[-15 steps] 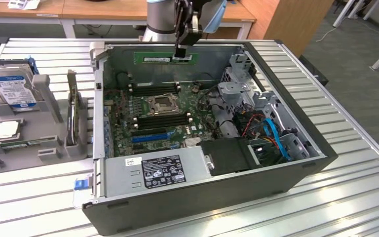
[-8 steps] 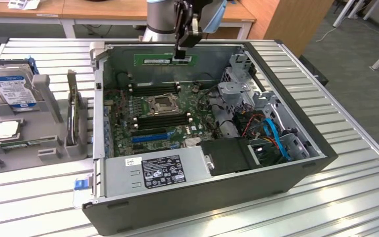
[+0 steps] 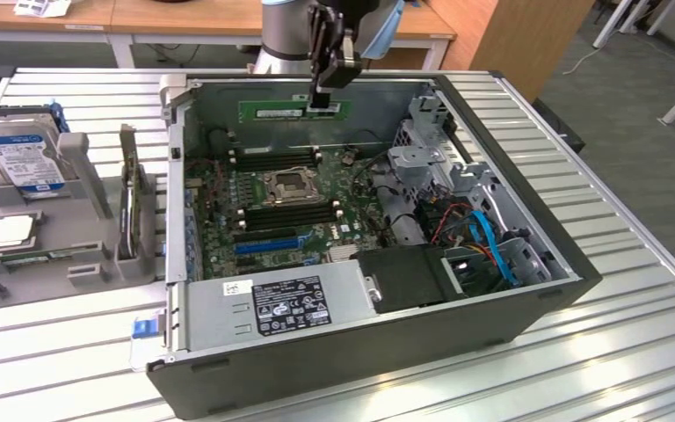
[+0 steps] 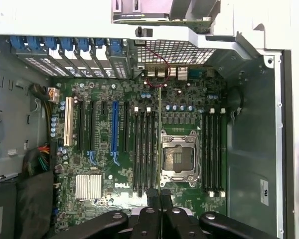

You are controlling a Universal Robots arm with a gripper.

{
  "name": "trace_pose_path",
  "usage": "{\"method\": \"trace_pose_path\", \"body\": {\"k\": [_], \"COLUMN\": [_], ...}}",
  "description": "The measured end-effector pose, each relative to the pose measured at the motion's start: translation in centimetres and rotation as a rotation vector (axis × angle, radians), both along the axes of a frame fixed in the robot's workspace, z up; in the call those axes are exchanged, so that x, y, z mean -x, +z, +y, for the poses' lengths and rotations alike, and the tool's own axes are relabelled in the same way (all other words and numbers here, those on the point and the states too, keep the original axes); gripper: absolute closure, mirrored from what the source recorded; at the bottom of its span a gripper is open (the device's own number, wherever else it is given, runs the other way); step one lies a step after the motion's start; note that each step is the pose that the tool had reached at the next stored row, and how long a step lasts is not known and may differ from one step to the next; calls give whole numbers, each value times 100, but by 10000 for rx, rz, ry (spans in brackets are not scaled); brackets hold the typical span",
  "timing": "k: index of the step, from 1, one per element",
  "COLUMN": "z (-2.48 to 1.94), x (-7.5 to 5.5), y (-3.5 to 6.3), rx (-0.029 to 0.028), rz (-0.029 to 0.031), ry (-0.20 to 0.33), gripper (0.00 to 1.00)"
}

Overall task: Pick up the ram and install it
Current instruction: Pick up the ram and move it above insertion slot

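Slatted metal surface (image 3: 619,352) | my fingers (image 3: 327,95) pinch shut on thin green ram stick (image 3: 277,110), near one end | seems light, stiff, fragile

A slatted metal table (image 3: 56,352) spans the exterior view. An open computer case (image 3: 350,360) lies on its side across the centre. A grey parts rack (image 3: 32,264) sits just beside it, at middle left.

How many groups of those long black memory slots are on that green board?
2. One memory-slot bank lies on one side of the CPU socket, a second bank on the opposite side. The gripper, holding the ram, covers one edge of the motherboard, so more might be hidden.
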State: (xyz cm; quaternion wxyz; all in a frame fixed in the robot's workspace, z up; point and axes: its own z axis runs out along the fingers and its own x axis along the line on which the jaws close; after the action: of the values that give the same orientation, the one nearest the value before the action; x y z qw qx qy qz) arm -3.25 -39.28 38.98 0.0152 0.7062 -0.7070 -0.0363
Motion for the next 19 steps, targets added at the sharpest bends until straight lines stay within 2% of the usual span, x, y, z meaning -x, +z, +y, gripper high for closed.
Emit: {"method": "trace_pose_path", "body": {"k": [7,19], "z": [0,0], "x": [0,0], "y": [-78,-295], "rx": [-2,-2], "rz": [-1,-1], "ry": [1,2], "gripper": [88,88]}}
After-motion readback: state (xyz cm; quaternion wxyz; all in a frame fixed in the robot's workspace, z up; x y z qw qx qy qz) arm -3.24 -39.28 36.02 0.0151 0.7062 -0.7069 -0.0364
